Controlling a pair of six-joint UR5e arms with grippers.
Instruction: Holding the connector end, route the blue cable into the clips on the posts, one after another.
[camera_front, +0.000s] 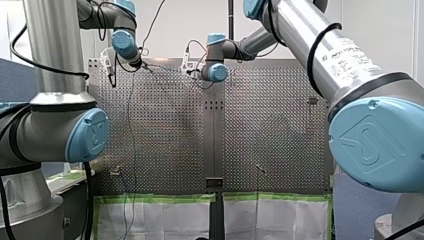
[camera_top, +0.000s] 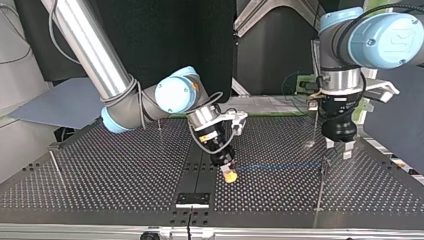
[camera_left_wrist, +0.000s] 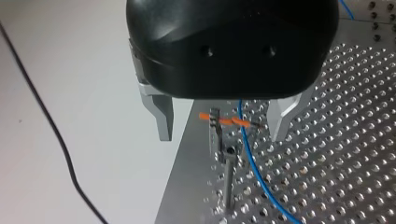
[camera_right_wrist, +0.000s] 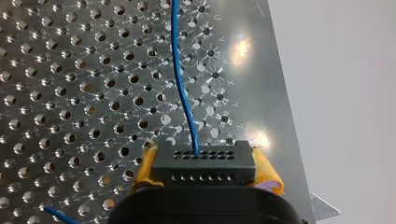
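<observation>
Our R gripper (camera_right_wrist: 206, 166) pinches connector (camera_right_wrist: 204, 158); L gripper (camera_left_wrist: 222, 125) spread astride post (camera_left_wrist: 228, 182) clip (camera_left_wrist: 225, 121). Risk: cable (camera_right_wrist: 180, 70) seating unclear, so slack pull may slip it off clip.

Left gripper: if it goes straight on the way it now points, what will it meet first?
Probably the clip on its post, standing between the left gripper's open fingers, the blue cable beside it. The fingers might straddle it and reach the table; depth is unclear.
</observation>
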